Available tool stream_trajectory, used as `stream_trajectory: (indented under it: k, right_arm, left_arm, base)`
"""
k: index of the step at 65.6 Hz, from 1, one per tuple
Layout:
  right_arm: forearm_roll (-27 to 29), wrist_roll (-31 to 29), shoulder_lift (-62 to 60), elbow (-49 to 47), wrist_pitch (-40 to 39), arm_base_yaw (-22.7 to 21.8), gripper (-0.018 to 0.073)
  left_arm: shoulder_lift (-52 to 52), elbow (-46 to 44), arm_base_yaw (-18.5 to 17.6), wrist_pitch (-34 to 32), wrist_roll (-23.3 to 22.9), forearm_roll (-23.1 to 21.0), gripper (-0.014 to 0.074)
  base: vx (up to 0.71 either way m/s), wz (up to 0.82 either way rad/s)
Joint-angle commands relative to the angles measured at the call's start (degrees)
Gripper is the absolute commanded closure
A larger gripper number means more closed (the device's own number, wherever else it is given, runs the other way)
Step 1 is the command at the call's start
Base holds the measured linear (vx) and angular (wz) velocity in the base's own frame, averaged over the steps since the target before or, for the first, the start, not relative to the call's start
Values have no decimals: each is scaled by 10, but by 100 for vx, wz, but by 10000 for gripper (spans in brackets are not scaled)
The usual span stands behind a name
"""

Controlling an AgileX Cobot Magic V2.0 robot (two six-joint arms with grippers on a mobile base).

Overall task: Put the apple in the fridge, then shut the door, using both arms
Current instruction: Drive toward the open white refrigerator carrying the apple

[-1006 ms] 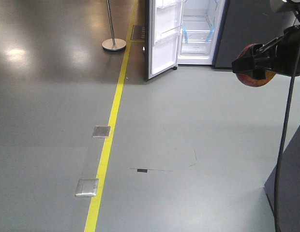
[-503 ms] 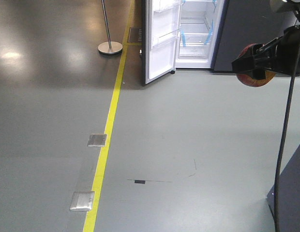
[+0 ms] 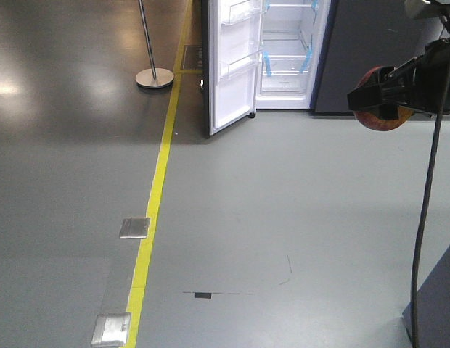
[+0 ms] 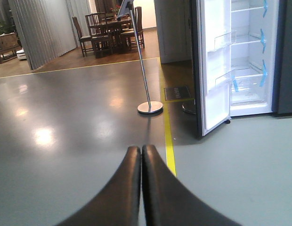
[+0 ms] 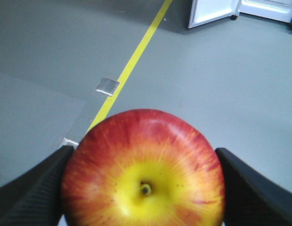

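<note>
Red with yellow streaks, the apple (image 5: pixel 143 174) sits clamped between the right fingers (image 5: pixel 35 190), one black pad against each flank and its stem pit facing the wrist camera. In the front view it hangs in the air at the right edge, well apart from the fridge (image 3: pixel 283 94). The fridge's door (image 3: pixel 236 94) stands swung wide (white lining and clear bins showing, blue tape strips on the shelves). Compared with half a second earlier, the fridge, door and metal pole base (image 3: pixel 154 77) have slid left and lower in that view. So have the floor plates (image 3: pixel 134 227) by the yellow line (image 3: pixel 156 188), while the apple and fingers keep their spot. The left fingers (image 4: pixel 122 188) are pressed tip to tip, holding nothing.
</note>
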Motion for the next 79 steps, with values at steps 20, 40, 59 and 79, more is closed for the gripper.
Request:
stream_trajectory:
  k: [20, 40, 59, 79]
  right_arm:
    - [15, -6, -20, -17, -34, -3, 445]
    - [15, -6, -20, -17, -34, -3, 445]
    - [15, -6, -20, -17, -34, -3, 445]
    - [15, -6, -20, -17, -34, -3, 445]
  left_arm:
    - [-9, 9, 0, -40, -1, -2, 604]
    - [-9, 9, 0, -40, -1, -2, 604]
    - [-9, 9, 0, -40, -1, -2, 604]
    - [-9, 9, 0, -40, -1, -2, 604]
  base:
    - [20, -3]
    - [21, -2]
    - [22, -2]
    - [21, -2]
